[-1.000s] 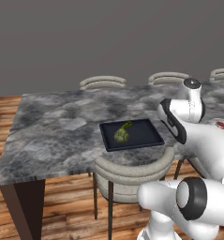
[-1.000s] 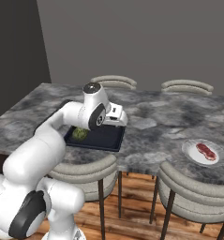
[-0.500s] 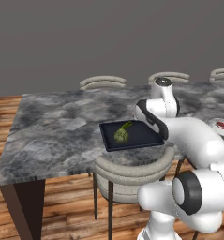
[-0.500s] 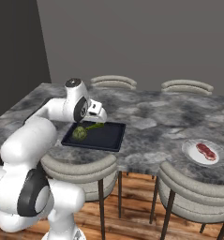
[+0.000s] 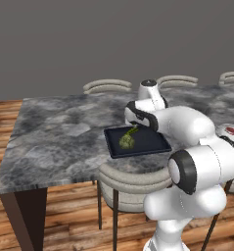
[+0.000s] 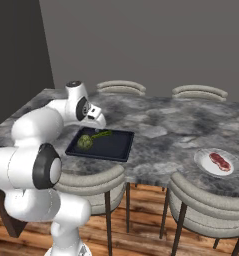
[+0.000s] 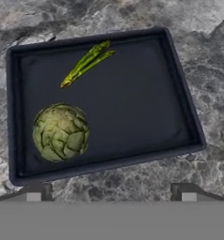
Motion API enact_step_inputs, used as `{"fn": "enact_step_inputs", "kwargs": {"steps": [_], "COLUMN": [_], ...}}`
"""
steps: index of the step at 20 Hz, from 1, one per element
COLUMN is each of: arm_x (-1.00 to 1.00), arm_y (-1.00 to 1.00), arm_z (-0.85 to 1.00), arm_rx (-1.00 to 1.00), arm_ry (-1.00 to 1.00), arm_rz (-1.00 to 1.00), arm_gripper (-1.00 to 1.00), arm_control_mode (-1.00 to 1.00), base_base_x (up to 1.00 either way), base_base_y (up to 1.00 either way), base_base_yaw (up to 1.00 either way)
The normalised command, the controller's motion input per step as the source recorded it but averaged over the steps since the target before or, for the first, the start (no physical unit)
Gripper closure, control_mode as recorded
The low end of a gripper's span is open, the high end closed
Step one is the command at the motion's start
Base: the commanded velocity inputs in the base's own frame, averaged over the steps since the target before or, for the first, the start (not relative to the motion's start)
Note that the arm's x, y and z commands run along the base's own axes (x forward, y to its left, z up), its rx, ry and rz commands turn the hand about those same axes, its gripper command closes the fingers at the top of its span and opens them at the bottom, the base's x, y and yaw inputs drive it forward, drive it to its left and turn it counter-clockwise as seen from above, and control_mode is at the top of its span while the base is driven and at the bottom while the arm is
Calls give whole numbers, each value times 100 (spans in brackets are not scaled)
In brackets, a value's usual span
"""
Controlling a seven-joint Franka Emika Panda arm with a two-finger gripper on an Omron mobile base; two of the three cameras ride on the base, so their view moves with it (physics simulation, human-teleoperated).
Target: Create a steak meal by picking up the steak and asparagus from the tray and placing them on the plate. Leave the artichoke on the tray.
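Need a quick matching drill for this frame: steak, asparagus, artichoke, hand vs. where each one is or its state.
Things:
1. steak
2. asparagus
3. artichoke
4. hand

Places or states:
A. on the tray, a thin stalk near one corner
B. open, above the tray
C. on the plate
D. on the tray, a round ball

Pairs: 1-C, 2-A, 3-D, 4-B

From behind the arm on its left, one camera looks forward and down across the marble desk (image 5: 55,132) at the black tray (image 5: 150,142) from a middling distance. Its twin on the right looks over the same desk and tray (image 6: 113,147), taking in the plate (image 6: 203,159) farther right. The hand camera hangs close above the tray (image 7: 132,103), looking almost straight down.
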Motion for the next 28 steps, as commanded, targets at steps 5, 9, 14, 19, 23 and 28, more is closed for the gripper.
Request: {"fn": "enact_step_inputs", "kwargs": {"steps": [5,9,14,19,23,28], "arm_x": [41,43,47,50,35,40], "arm_y": [0,0,0,2,13,9], "arm_z": [-23,-38,-50,-45,-33,-27], "arm_rx": [3,6,10,7,0,0], "arm_ry": [3,0,0,0,0,0], "arm_rz": [-15,-17,-9,-1,0,0], "arm_gripper": [-100,-100,-100,-100,-100,-100], "arm_control_mode": [-100,-100,-100,-100,-100,-100], "base_base_x": [0,0,0,0,0,0], "base_base_y": [0,0,0,0,0,0], "base_base_yaw": [0,0,0,0,0,0]}}
